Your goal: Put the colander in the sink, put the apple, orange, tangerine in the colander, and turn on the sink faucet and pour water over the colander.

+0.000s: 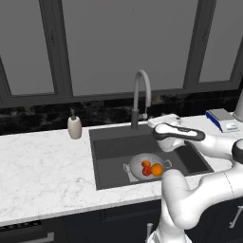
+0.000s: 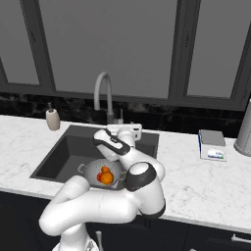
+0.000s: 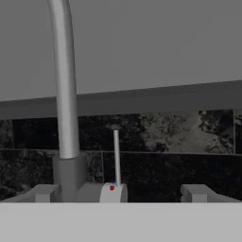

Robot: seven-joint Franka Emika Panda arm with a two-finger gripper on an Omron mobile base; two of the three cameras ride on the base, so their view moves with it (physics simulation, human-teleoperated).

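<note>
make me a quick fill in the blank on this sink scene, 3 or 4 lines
1. The colander sits inside the ____.
2. The number of fruits in the colander is ____.
3. In the hand view, the thin lever of the sink faucet points straight ____.
4. The cream soap bottle stands on the counter to the ____ of the sink in the base views.

Missing words: sink; three; up; left

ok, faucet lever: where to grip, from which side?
Probably the thin upright stick of the lever, right of the faucet stem. Come in head-on from the sink side: it already sits between the open gripper's fingertips, so push forward and close across it.
</note>
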